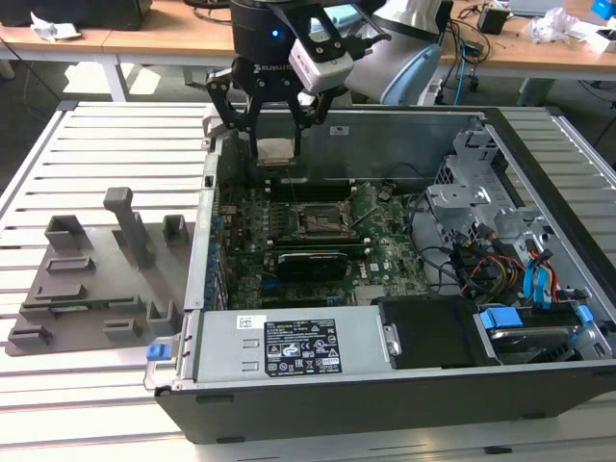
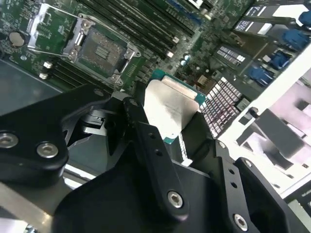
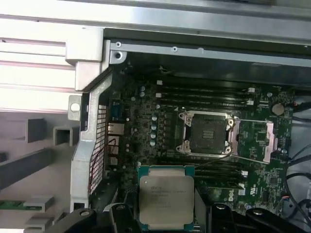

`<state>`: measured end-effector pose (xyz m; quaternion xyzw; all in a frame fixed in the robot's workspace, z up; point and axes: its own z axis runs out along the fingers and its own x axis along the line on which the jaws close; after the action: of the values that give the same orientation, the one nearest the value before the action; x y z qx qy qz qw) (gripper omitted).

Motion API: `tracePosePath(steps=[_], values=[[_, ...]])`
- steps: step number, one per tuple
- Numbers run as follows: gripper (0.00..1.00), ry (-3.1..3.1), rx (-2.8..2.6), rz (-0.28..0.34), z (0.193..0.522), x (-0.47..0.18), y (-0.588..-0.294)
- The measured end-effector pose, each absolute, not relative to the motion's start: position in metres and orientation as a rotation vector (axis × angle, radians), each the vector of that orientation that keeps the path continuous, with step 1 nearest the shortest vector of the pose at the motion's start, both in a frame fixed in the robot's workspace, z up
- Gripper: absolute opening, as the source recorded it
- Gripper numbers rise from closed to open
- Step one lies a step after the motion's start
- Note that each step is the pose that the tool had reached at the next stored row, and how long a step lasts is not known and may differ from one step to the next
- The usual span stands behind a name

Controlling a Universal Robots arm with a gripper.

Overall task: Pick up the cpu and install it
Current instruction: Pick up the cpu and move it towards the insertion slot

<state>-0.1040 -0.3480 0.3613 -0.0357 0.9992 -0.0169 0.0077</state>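
Note:
The cpu, a small square chip with a pale metal top, hangs in my gripper above the back part of the open computer case. The gripper is shut on it, with a black finger on each of two opposite edges. In both wrist views the cpu sits between the black fingers. The dark square socket on the green motherboard lies below and a little aside of the chip. Its metal load plate is swung open.
A long black card lies on the board near the socket. A drive cage with blue and red cables fills the case at the exterior view's right. A grey fixture tray rests on the slatted white table at the exterior view's left.

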Motion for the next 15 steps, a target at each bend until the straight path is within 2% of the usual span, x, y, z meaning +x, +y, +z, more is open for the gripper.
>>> tracePosePath(steps=[15], values=[[0.55, 3.125, -0.112, -0.055, 0.347, -0.057, -0.332]])
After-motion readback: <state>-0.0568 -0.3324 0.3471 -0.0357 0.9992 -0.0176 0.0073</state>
